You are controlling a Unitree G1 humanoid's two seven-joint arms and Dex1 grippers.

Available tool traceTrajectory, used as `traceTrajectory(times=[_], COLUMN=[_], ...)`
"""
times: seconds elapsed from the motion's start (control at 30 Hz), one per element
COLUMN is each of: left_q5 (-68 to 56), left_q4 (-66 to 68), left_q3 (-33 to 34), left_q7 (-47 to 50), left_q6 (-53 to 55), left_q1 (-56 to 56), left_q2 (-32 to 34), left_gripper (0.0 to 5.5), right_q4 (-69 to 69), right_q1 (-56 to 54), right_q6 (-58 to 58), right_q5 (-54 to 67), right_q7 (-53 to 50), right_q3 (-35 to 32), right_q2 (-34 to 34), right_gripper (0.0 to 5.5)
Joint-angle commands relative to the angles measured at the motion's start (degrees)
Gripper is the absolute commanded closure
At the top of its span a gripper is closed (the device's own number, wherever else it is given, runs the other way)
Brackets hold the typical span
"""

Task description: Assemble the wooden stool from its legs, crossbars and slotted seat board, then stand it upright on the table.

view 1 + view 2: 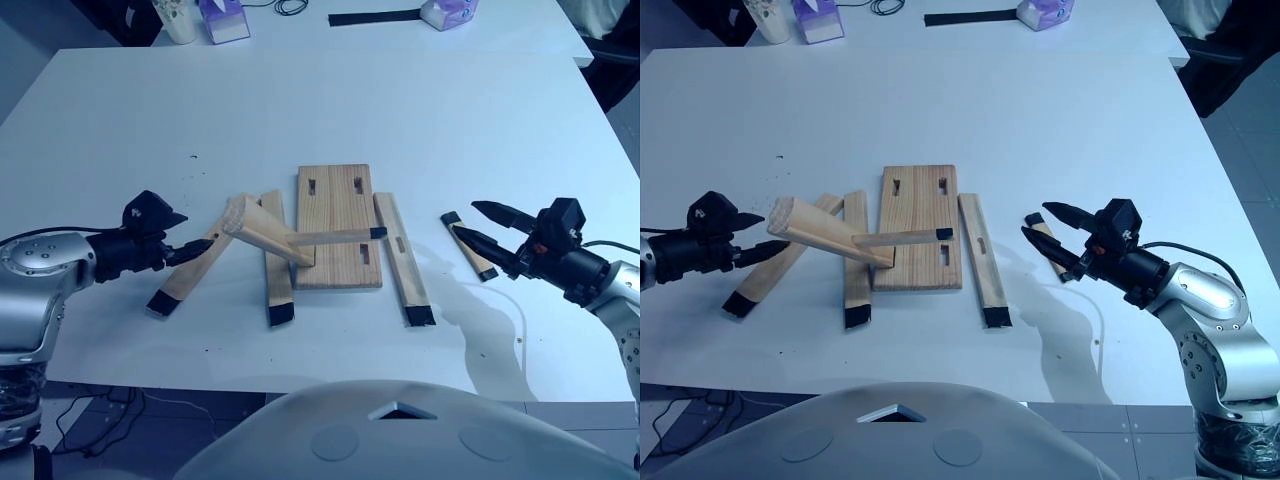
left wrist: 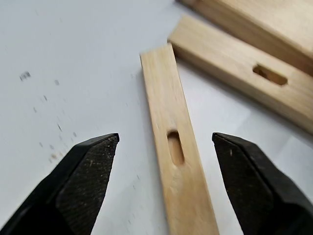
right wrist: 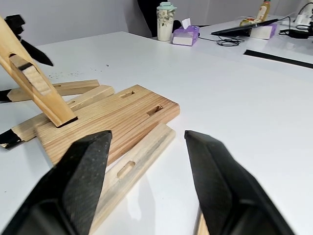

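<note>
The slotted seat board [image 1: 338, 225] lies flat at the table's middle. One leg [image 1: 270, 236] leans tilted over the board's left edge, with a thin crossbar [image 1: 340, 237] sticking out of it across the board. Two more legs lie flat: one [image 1: 276, 275] left of the board, one [image 1: 403, 260] right of it. A fourth slotted leg [image 2: 171, 147] lies farthest left, and my left gripper [image 1: 195, 250] is open with a finger on either side of it. My right gripper [image 1: 465, 218] is open well above a short crossbar [image 1: 474, 256] lying right of the board.
A cup [image 1: 178, 20], two tissue boxes [image 1: 224, 20] and a black strip [image 1: 374, 17] stand on the far table beyond a gap. The white table [image 1: 420, 120] is bare behind the board. Its front edge runs close below both arms.
</note>
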Motion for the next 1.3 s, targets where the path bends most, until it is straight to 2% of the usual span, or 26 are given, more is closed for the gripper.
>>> traceTrajectory(times=[0.03, 0.57, 0.73, 1.0, 1.2, 1.3], left_q5=[-1.0, 2.5, 4.1, 5.6, 4.2, 2.3], left_q4=[-0.6, 6.4, 7.8, 14.9, 15.1, 14.5], left_q3=[-0.5, -1.2, -3.2, -5.1, -4.9, -4.1], left_q7=[-1.1, -0.5, -0.7, 3.1, 2.5, 1.5], left_q6=[-0.3, -6.5, -8.8, -11.2, -12.6, -12.2], left_q1=[1.9, 5.4, 8.3, 6.2, 6.9, 6.0], left_q2=[-1.4, -3.6, -4.9, -9.6, -11.0, -11.5], left_gripper=[1.22, 1.22, 1.22, 2.49, 3.43, 3.49], right_q4=[0.2, 1.1, 1.3, 2.7, 4.0, 5.3], right_q1=[-1.1, -1.7, -2.1, -3.9, -5.4, -6.9], right_q6=[-0.4, 0.3, 0.5, 0.5, 0.4, 0.3], right_q5=[-0.7, -0.6, -0.7, -1.0, -1.1, -1.1], right_q7=[-0.3, 1.7, 1.8, 2.3, 2.8, 2.9], right_q3=[0.8, 0.8, 1.0, 1.9, 2.3, 2.3], right_q2=[0.0, -1.6, -1.9, -2.8, -3.5, -3.6], right_gripper=[2.76, 2.76, 2.76, 2.76, 2.76, 2.76])
